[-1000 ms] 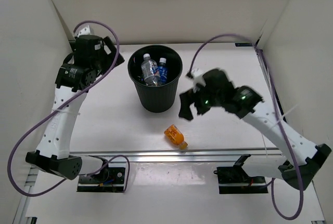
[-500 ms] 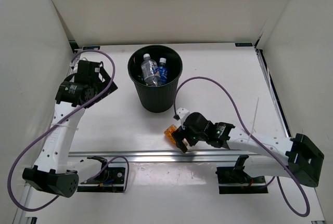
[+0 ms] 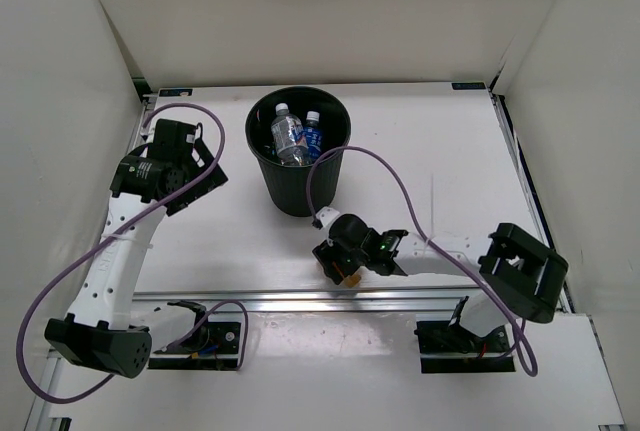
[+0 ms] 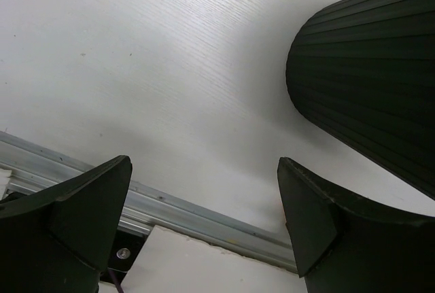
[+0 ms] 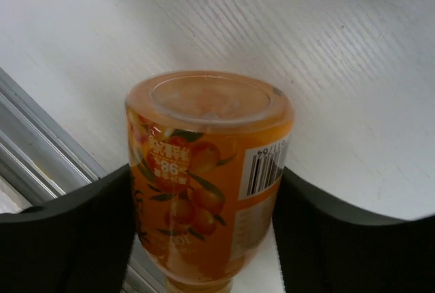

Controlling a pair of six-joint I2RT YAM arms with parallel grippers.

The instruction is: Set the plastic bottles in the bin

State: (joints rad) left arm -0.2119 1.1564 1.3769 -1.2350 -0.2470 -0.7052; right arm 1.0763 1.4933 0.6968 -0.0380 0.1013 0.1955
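Orange plastic, short & squat: the orange bottle is seen lying on its side on the table, close to the near edge and just beside the aluminium rail. Its flat base is turned toward the right wrist cam.

Fill level can't be read, as the body looks tinted throughout. It is judged light either way, somewhat heavier if full. The wall is prob. thin & semi-stiff, so some give is expected under a squeeze, w/ no real breakage risk. The glossy label wrap is likely slippery, and a round body can roll or twist out if pinched off-centre. The best hold is judged to be across the widest part of the body, mid-label, w/ pads on opposite sides, not at the base rim or neck.

That is approx. where it is taken. The right end effector is closed down to the bottle's width, w/ a finger laid against each side of the label. The bottle is not yet lifted off the table.

Further out, the bin stands upright at mid-table, near the bottle but not touching it. A clear bottle & a blue-labelled bottle are seen inside. The left end effector is spread wide w/ nothing in it, above the table beside the bin's ribbed wall.
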